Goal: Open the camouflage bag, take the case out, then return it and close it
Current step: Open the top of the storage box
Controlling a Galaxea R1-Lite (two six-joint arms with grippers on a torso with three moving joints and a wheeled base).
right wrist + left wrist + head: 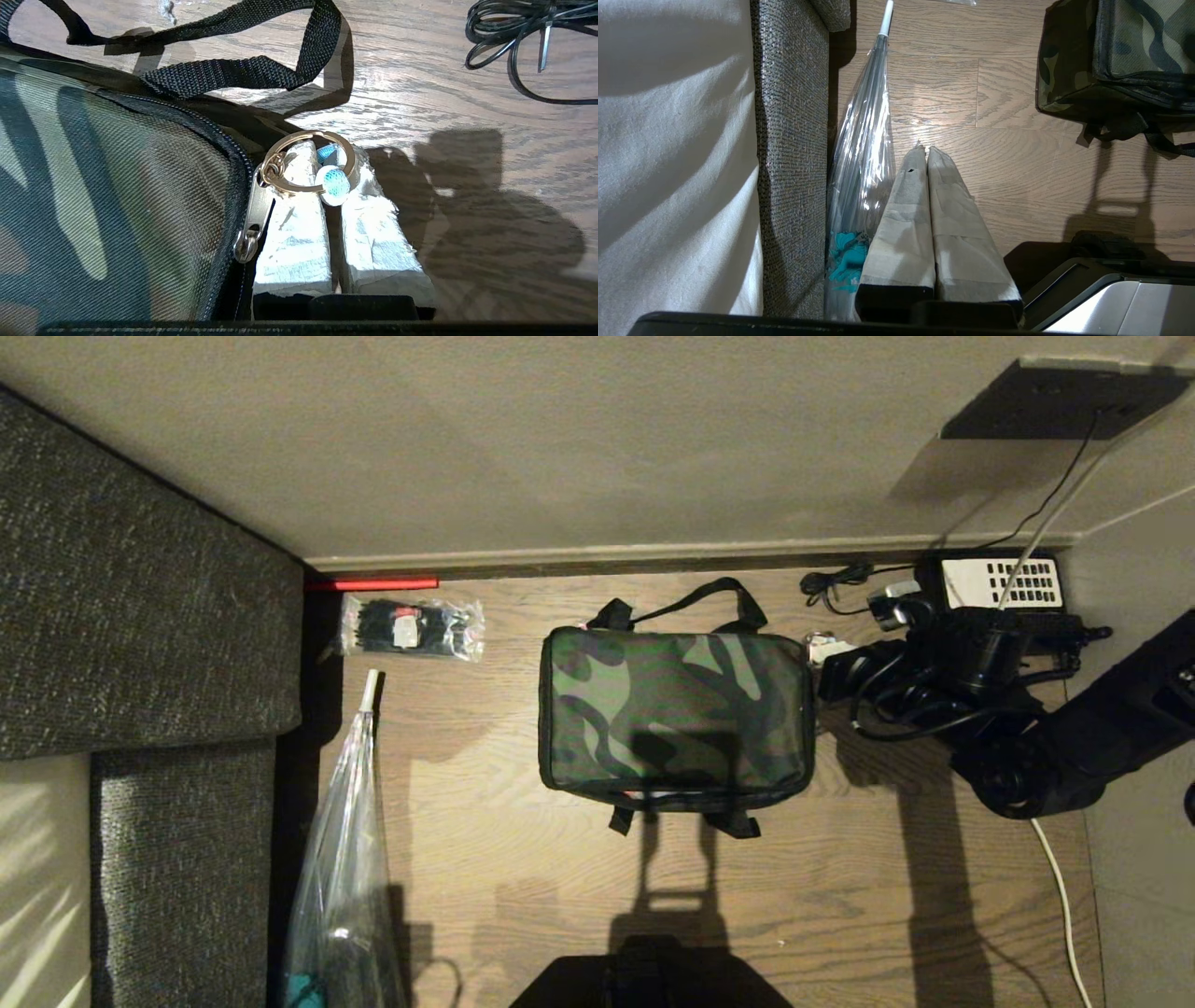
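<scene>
No readable writing shows; the right gripper, fingers together, sits inside the gold zipper ring at the partly unzipped boxy camouflage bag's two-o'clock corner, while the left gripper, fingers together, hangs idle.

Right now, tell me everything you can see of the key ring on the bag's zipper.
The key ring is a thin gold-coloured metal loop hooked through the silver zipper pull at the far right corner of the partly unzipped camouflage bag. A white and turquoise bead hangs on it. It lies across the tips of the shut right gripper.
</scene>
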